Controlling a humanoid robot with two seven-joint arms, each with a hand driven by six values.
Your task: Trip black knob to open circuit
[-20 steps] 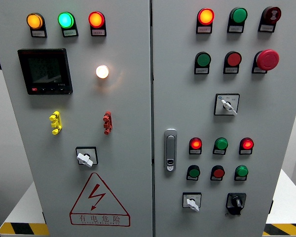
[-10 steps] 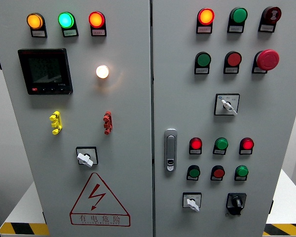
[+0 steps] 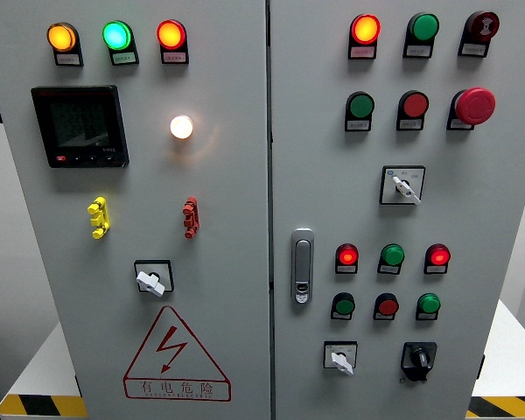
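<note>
Cabinet: grey two-door panel (image 3: 227,219) fills the head view, its door seam running down the middle; pale floor with yellow-black hazard tape (image 3: 39,405) shows at the bottom corners.
Black knob: on the right door at the bottom right (image 3: 417,359), in a black square plate, its pointer roughly upright.
Neighbours: a white-handled switch (image 3: 339,357) sits to the left of the black knob; three dark-ringed buttons, green (image 3: 343,305), red (image 3: 386,305) and green (image 3: 429,304), run just above.
Lit row: red (image 3: 347,256), green (image 3: 391,255) and red (image 3: 437,255) lamps glow above those buttons.
Right door, upper: orange-red lamp (image 3: 365,29), green lamp (image 3: 424,27), red mushroom stop (image 3: 474,105) and another white switch (image 3: 403,185).
Latch: metal door handle (image 3: 303,265) near the seam on the right door.
Left door: orange (image 3: 61,38), green (image 3: 117,35) and red (image 3: 171,34) lamps on top, a dark meter screen (image 3: 80,126), a glowing white bulb (image 3: 181,127), yellow (image 3: 98,217) and red (image 3: 191,217) clips, a white switch (image 3: 152,278), and a red warning triangle (image 3: 173,354).
Hands: neither robot hand nor arm shows, so their state cannot be told.
</note>
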